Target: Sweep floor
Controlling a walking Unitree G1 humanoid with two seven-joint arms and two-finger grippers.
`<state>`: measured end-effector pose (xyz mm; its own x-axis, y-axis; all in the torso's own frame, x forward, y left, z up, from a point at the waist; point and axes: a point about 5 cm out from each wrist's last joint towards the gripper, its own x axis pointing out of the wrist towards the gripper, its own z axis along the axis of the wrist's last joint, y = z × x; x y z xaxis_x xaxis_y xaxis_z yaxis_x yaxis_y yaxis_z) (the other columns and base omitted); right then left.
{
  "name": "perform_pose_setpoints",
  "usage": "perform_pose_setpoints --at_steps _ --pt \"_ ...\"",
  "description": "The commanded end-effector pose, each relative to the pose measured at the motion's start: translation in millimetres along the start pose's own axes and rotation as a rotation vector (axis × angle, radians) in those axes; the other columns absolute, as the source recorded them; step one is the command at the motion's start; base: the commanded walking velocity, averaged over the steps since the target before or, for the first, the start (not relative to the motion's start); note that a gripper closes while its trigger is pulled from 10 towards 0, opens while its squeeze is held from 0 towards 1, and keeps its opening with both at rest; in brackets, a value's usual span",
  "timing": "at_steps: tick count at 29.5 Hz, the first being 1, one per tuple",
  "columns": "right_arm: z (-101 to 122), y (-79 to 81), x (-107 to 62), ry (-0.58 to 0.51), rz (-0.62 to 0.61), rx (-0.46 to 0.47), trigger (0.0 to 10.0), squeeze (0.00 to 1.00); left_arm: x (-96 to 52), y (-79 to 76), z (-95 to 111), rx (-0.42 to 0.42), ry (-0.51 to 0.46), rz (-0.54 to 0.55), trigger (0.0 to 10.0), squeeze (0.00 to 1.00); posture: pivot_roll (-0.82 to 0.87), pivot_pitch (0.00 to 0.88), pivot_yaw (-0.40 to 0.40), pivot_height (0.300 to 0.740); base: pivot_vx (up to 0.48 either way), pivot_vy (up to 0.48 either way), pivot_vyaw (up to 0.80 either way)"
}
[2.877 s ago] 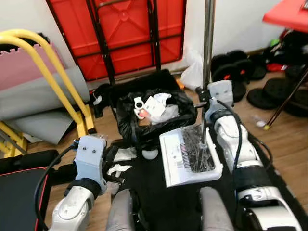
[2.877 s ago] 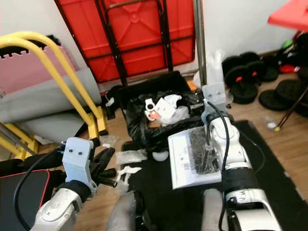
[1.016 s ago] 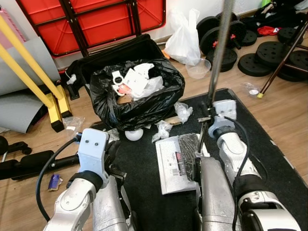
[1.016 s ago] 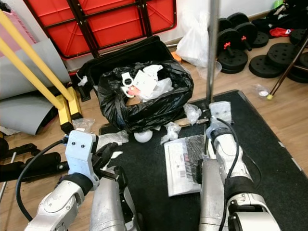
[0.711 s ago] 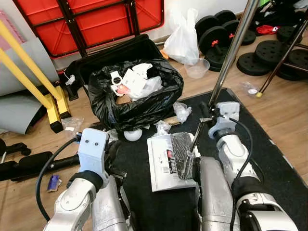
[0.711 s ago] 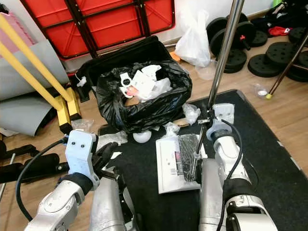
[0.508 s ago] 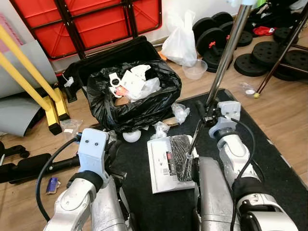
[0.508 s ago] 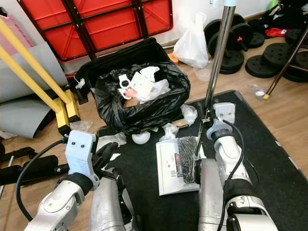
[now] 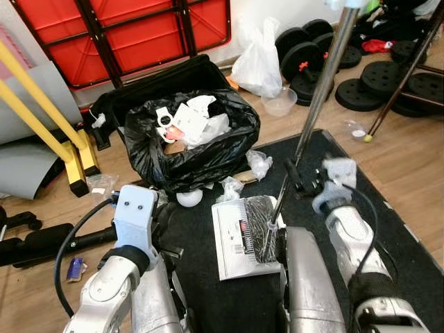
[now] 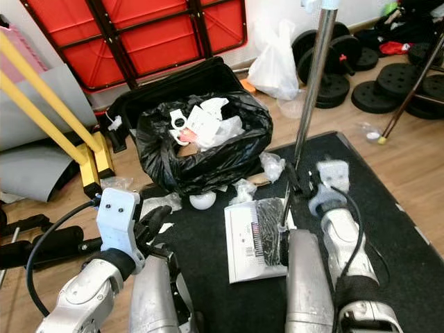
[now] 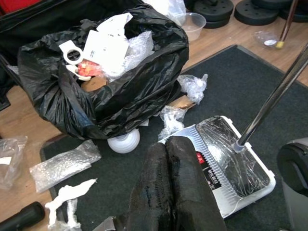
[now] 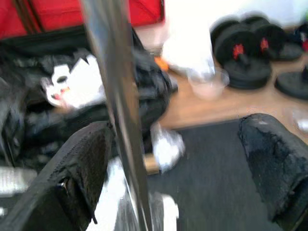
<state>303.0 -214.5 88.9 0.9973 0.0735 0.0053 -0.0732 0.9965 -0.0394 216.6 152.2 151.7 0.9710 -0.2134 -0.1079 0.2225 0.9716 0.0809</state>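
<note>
Silver metal broom pole [image 12: 118, 110] stands between your right gripper's [image 12: 178, 168] widely parted fingers; your left gripper [image 11: 174, 192] hovers pressed together near the white dustpan [image 11: 226, 166].

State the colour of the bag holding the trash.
Black. The bag, stuffed with white paper and plastic, shows best in the left wrist view.

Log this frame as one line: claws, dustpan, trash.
right claw: open beside dustpan pole | left claw: shut, idle | dustpan: on mat | trash bag: full
</note>
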Motion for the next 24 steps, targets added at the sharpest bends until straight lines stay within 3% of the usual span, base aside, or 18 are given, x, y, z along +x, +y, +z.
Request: perform_pose_setpoints --at_steps 1,3,6,8,10,14,16,18,19,24 --pt "-1.3 9.4 -11.3 0.031 0.059 0.008 10.0 0.00 0.7 0.9 -3.3 0.002 0.007 -0.003 10.0 0.00 -0.07 0.116 0.058 0.435 0.000 0.000 0.00" --pt "-1.3 9.4 -11.3 0.031 0.059 0.008 10.0 0.00 0.7 0.9 -3.3 0.002 0.007 -0.003 10.0 0.00 -0.07 0.116 0.058 0.435 0.000 0.000 0.00" --pt "18.0 25.4 -38.5 0.004 0.237 0.071 10.0 0.00 3.5 5.0 -3.4 -0.021 -0.006 0.027 10.0 0.00 -0.10 0.106 0.048 0.445 0.000 0.000 0.00" --pt "18.0 25.4 -38.5 0.004 0.237 0.071 10.0 0.00 3.5 5.0 -3.4 -0.021 -0.006 0.027 10.0 0.00 -0.10 0.106 0.048 0.445 0.000 0.000 0.00" --pt "34.4 36.2 -46.9 -0.035 0.339 0.082 10.0 0.00 4.2 7.6 -3.6 -0.032 -0.014 0.052 10.0 0.00 -0.12 0.095 0.041 0.455 0.000 0.000 0.00" --pt "48.2 48.5 -50.9 -0.067 0.433 0.076 10.0 0.00 5.1 8.7 -4.8 -0.045 -0.016 0.073 10.0 0.00 -0.13 0.087 0.041 0.465 0.000 0.000 0.00" --pt "58.7 69.2 -48.6 -0.115 0.517 0.041 10.0 0.00 2.4 1.6 -7.9 -0.117 -0.017 0.067 10.0 0.00 -0.13 0.067 0.037 0.475 0.000 0.000 0.00" --pt "58.7 69.2 -48.6 -0.115 0.517 0.041 10.0 0.00 2.4 1.6 -7.9 -0.117 -0.017 0.067 10.0 0.00 -0.13 0.067 0.037 0.475 0.000 0.000 0.00" --pt "63.7 87.8 -45.7 -0.144 0.552 0.028 10.0 0.00 -1.8 -10.4 -9.7 -0.183 -0.021 0.044 10.0 0.00 -0.13 0.057 0.034 0.485 0.000 0.000 0.00" --pt "60.8 98.1 -43.5 -0.135 0.552 -0.027 10.0 0.00 -2.9 -10.8 -11.8 -0.184 -0.040 0.082 10.0 0.00 -0.12 0.041 0.017 0.500 0.000 0.000 0.00"
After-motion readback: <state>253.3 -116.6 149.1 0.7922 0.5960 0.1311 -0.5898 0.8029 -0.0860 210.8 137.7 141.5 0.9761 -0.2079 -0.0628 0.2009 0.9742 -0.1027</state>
